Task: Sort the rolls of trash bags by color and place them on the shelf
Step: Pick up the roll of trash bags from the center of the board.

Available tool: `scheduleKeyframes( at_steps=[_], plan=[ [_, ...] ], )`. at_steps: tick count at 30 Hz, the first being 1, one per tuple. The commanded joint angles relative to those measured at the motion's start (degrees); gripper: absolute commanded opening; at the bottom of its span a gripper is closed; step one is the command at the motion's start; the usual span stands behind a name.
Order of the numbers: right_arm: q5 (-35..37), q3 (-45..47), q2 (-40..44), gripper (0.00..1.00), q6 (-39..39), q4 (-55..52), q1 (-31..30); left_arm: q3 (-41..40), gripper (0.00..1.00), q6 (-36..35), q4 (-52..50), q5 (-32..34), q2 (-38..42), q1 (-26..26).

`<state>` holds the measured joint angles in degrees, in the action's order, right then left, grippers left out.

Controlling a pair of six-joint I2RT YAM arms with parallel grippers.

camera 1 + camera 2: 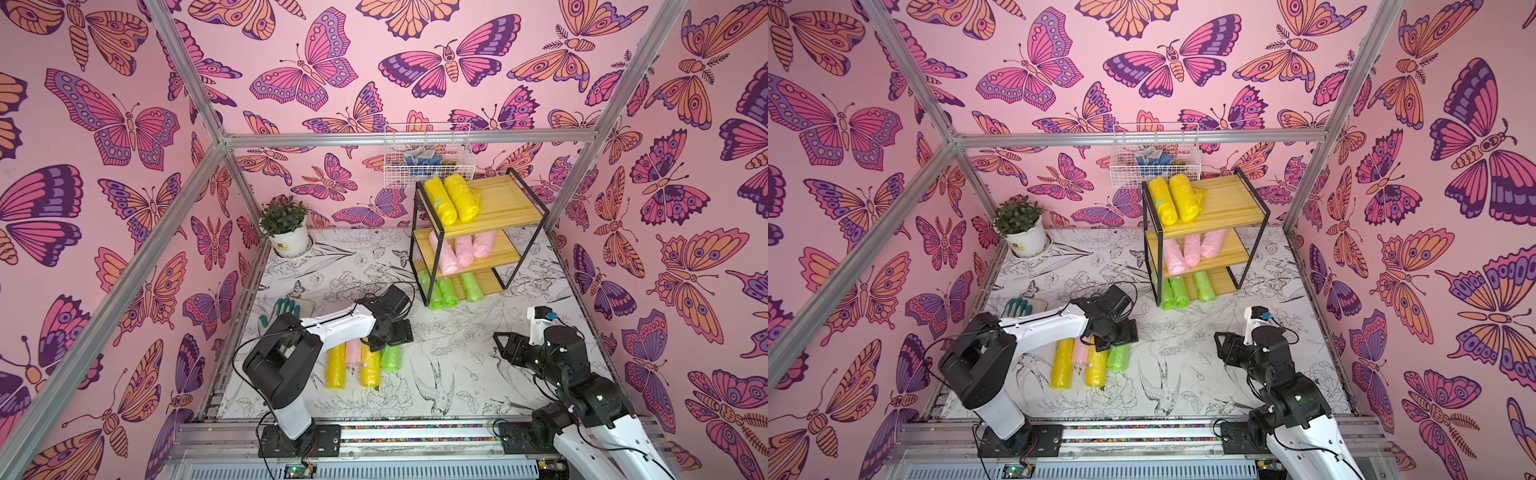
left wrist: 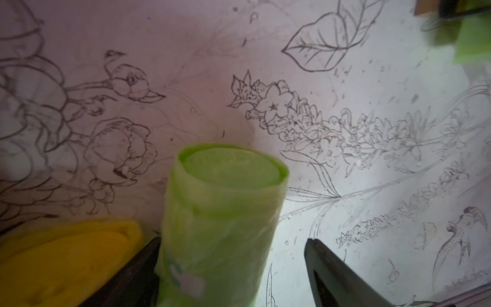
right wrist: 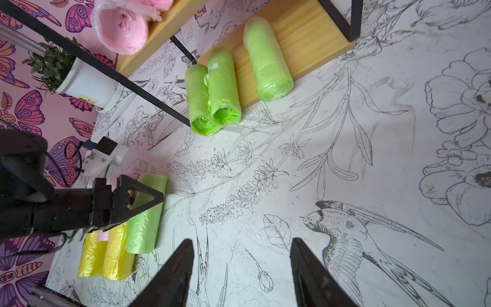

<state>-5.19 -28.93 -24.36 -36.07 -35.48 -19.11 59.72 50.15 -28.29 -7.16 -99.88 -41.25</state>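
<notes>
On the table lie two yellow rolls point(image 1: 336, 365), a pink roll point(image 1: 353, 351) and a green roll point(image 1: 390, 358) side by side. My left gripper point(image 2: 233, 240) is lowered over the green roll point(image 2: 223, 212) with its jaws open around it. One finger point(image 2: 148, 255) touches the roll's side and the other finger point(image 2: 326, 265) stands apart from it. The shelf point(image 1: 511, 203) at the back right holds two yellow rolls point(image 1: 451, 199) on top, three pink rolls point(image 1: 463, 249) in the middle and three green rolls point(image 1: 449, 291) at the bottom. My right gripper point(image 3: 242, 240) hovers open and empty at the right.
A grey-and-green glove point(image 1: 286, 309) lies behind my left arm. A potted plant point(image 1: 286, 228) stands in the back left corner. A white wire basket point(image 1: 428, 153) hangs on the wall above the shelf. Aluminium posts frame the table.
</notes>
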Motion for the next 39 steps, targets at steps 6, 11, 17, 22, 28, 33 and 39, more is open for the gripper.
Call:
scheduleKeyframes(
  at_steps=[6, 11, 17, 22, 28, 33, 39],
  plan=[
    [-2.0, 1.8, 1.6, 0.56, -3.1, -2.4, 0.2, 1.0, 0.62, -0.4, -0.8, -1.9, -3.5, 0.3],
    [-2.7, 2.6, 2.7, 0.53, -4.7, -4.3, 0.2, 0.2, 0.36, 1.0, -0.4, -2.4, -1.5, 0.0],
    [-3.2, 0.3, -1.2, 0.59, -5.2, -6.2, 0.2, -1.1, 0.0, 5.6, 6.0, -8.1, 2.0, -0.1],
    [-15.5, -5.8, -11.6, 0.75, -4.2, -6.9, 0.2, -5.1, 0.0, 12.6, 19.6, -13.2, 8.5, -0.7],
    [-30.1, -7.6, -13.8, 0.78, -15.0, 4.9, -1.3, -9.8, 0.0, 19.5, 32.4, -15.7, 15.4, -0.8],
    [-29.5, -7.2, -12.5, 0.78, -25.4, 12.2, -4.5, -12.9, 0.0, 25.6, 42.3, -16.7, 18.3, -1.3],
    [-21.6, -7.5, -13.0, 0.77, -31.8, 16.8, -13.1, -14.0, 0.0, 28.7, 44.9, -14.2, 21.7, -2.6]
  ],
)
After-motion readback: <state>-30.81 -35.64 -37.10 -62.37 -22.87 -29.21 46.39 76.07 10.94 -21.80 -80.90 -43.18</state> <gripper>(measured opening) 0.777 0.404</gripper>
